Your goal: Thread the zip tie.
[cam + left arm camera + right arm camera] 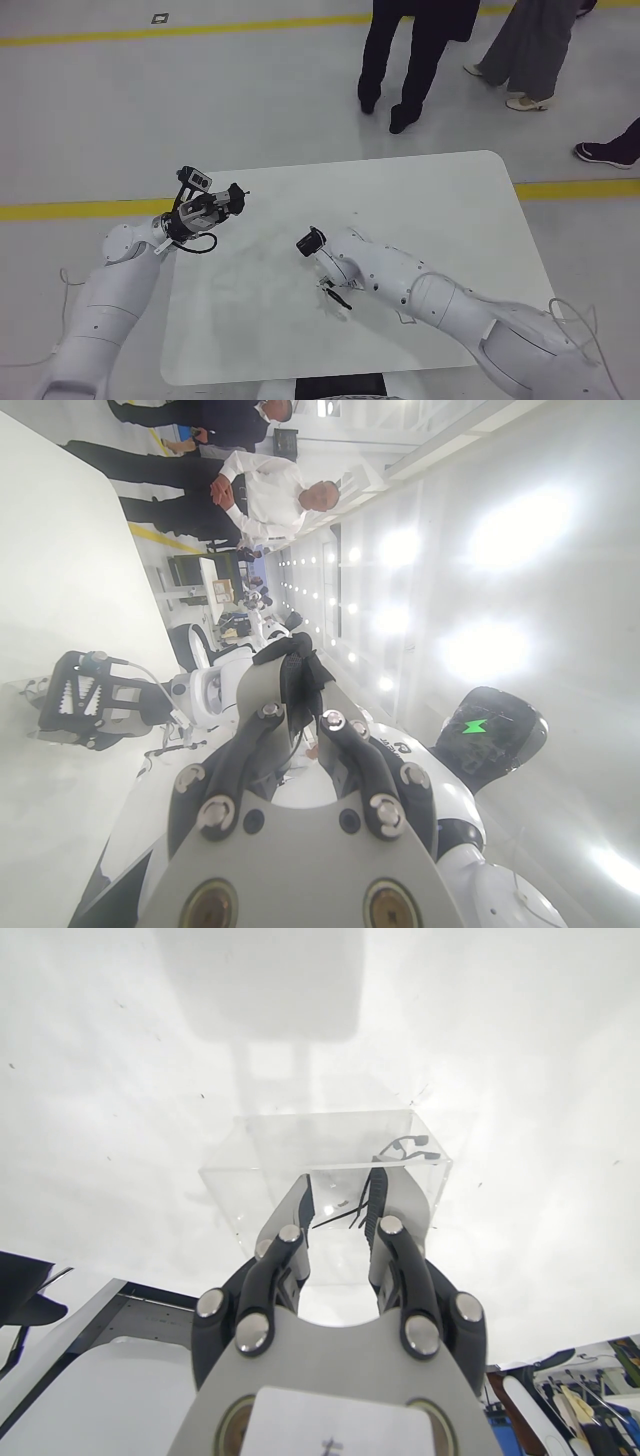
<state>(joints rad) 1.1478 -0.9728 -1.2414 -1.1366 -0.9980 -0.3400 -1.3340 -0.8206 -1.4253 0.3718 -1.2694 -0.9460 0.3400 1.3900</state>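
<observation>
While my right gripper (342, 1176) hangs spread over the clear box (325, 1138), the zip tie (395, 1145) lies inside, in one corner, so I fear it hits the wall or pushes the box away. My left gripper (300, 665), well apart from the box, is pressed together. I read no label on the box.

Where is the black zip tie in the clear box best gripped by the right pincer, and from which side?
Probably at the middle of its strap, from straight above. The zip tie lies flat on the floor of the clear box, whose walls shut off the sides. The right pincer, open, hangs over it, so set the jaws across the thin strap.
</observation>
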